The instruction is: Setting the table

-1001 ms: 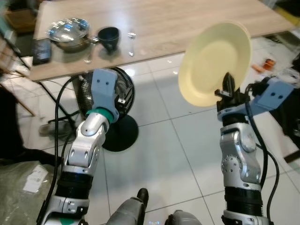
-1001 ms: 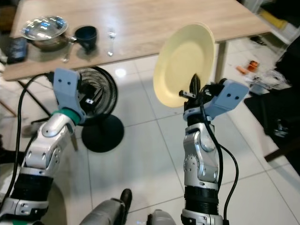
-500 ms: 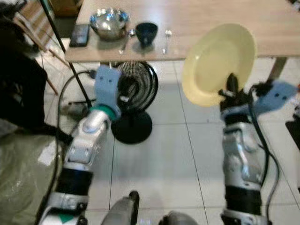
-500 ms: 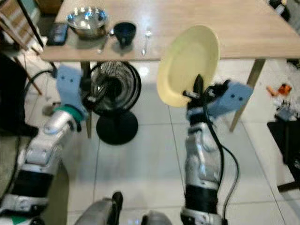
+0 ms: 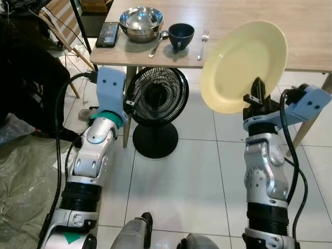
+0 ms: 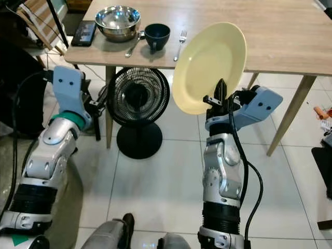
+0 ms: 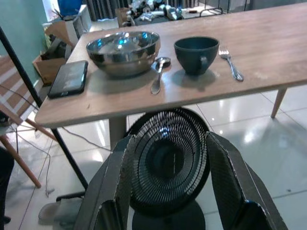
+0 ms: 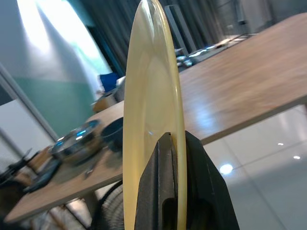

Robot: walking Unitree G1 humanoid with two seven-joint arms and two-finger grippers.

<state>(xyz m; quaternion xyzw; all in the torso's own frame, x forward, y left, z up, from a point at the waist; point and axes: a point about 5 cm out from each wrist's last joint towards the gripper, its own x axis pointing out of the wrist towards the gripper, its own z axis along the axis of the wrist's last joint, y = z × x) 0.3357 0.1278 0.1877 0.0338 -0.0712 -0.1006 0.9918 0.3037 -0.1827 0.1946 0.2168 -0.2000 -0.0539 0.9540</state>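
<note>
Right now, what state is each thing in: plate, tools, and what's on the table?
Yellow plate: held on edge, off the table, pinched at its lower rim.
Right tool: shut on the plate.
Left tool: open, nothing in it.
Steel bowl: upright on the table.
Dark cup: upright.
Spoon: lying flat between bowl and cup.
Fork: lying flat.
Phone: lying flat, screen dark.

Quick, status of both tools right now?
Left tool: open, holding nothing, in front of the fan.
Right tool: shut on the yellow plate, gripping it by its lower rim, upright.
</note>
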